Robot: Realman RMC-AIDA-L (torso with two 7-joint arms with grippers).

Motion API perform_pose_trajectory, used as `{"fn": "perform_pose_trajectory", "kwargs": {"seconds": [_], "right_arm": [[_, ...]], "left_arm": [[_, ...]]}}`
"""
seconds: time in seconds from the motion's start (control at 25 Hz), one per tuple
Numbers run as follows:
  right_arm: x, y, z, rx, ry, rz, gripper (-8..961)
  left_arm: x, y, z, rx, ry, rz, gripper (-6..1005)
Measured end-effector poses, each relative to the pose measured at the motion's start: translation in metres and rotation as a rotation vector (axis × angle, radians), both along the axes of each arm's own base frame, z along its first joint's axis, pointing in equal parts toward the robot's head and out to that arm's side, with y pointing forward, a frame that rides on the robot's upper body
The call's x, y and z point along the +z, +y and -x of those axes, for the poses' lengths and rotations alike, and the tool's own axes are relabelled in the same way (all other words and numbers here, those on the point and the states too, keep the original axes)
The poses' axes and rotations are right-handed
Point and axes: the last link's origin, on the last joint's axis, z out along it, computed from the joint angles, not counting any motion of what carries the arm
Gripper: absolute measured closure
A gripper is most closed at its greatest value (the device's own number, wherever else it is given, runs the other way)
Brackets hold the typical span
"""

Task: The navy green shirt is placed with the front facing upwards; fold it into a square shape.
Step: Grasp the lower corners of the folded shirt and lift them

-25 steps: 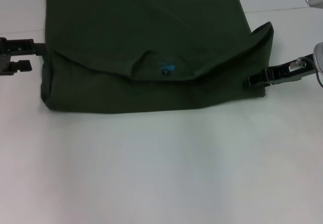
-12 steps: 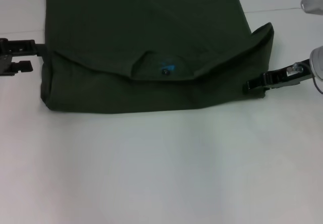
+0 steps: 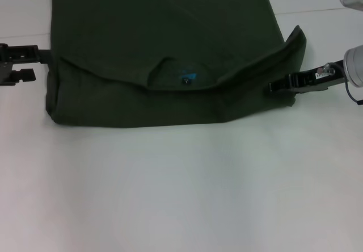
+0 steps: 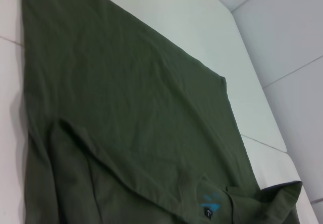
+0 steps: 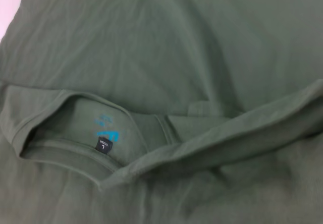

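Shirt (image 3: 164,47) half-folded (collar showing), both jaws at edges.

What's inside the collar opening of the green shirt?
Inside the shirt's collar a blue print and a small black label marked "L" show. The folded layer hides everything beneath, including any chest lettering.

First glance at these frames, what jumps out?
A large dark olive-green cotton T-shirt fills the far half of the white table, its near portion folded over so the collar opening with blue print and small black label faces up. The black right gripper meets the shirt's raised right corner, while the left gripper sits at its left edge.
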Motion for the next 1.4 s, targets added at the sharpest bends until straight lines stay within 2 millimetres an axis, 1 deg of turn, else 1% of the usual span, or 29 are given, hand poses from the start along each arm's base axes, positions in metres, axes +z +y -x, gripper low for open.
{"fn": "perform_pose_trajectory", "kwargs": {"seconds": [0.44,0.64,0.8,0.92,1.08,1.2,1.4], "right_arm": [[-0.001,-0.004,0.003,-0.001,0.013,0.039,338],[0.01,-0.004,0.007,0.01,0.014,0.057,549],[0.015,-0.004,0.006,0.007,0.013,0.064,632],[0.018,-0.005,0.005,0.001,0.011,0.066,693],[0.021,-0.006,0.003,-0.005,0.012,0.073,776],[0.022,-0.007,0.004,-0.006,0.016,0.083,900],[0.026,-0.007,0.004,-0.008,0.013,0.09,900]], "left_arm": [[-0.001,0.0,-0.001,-0.002,0.001,0.001,233],[-0.001,0.0,-0.001,0.0,-0.001,0.002,233],[0.0,0.001,-0.001,0.003,0.003,0.003,234],[0.001,0.001,0.003,0.023,0.03,0.01,234],[-0.007,0.003,0.012,0.064,0.101,0.058,234],[-0.016,0.005,0.015,0.081,0.141,0.099,234],[-0.021,0.008,0.014,0.083,0.15,0.107,234]]}}
